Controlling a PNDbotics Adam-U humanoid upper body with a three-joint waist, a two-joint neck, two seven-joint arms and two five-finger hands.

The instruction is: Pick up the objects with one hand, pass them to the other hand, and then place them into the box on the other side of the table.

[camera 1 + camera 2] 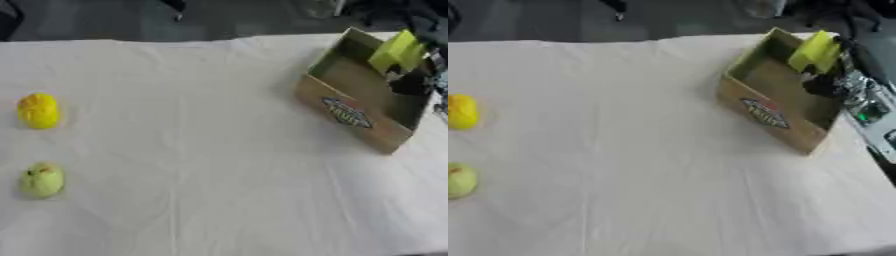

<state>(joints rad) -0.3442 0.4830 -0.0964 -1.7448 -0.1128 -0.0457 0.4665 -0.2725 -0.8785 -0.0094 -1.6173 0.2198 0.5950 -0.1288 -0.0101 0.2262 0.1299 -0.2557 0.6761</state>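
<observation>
A yellow rounded object [38, 110] lies at the table's left edge. Nearer to me on the same side lies a pale green apple-like fruit [41, 180]. The open cardboard box [354, 117] with a printed logo stands at the right, turned at an angle. My right hand [824, 86] comes in from the right and hangs over the box's inside. Its dark fingers are curled at the lower end of a yellow-green block [815, 50], which stands up over the box's far part. My left hand shows in neither view.
A white cloth [201, 150] covers the table; its wide middle lies between the two fruits and the box. My right arm's silver parts [868, 107] run along the table's right edge. Dark floor lies beyond the far edge.
</observation>
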